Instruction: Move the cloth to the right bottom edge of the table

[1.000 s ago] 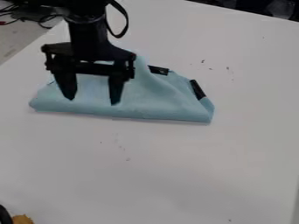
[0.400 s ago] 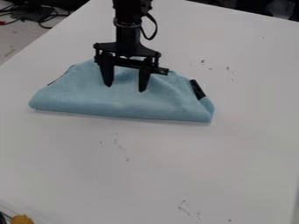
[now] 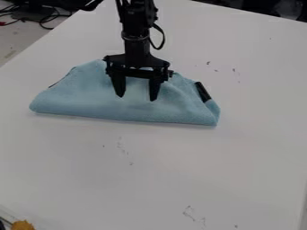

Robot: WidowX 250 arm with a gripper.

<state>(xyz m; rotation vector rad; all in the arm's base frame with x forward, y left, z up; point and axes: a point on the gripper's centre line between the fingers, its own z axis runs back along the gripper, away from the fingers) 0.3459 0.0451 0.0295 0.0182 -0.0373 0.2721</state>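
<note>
Camera view: I am holding my black two-finger claw open over the light blue, soft folded cloth, its two dark fingers pointing down and standing apart with blue fabric showing between them. I cannot tell whether my fingertips are touching the cloth. My black arm is coming in from the far side of the cloth. The cloth is lying on the smooth white tabletop, its long, nearly straight edge facing the camera and its far side bulging into a rough arch. A black strip is running along the cloth's right slope. More tabletop is stretching toward the camera and to the right of the cloth. Thin grey marks are showing on the camera side of the cloth. Dark cables are tangling beyond the cloth, to its far left.
</note>
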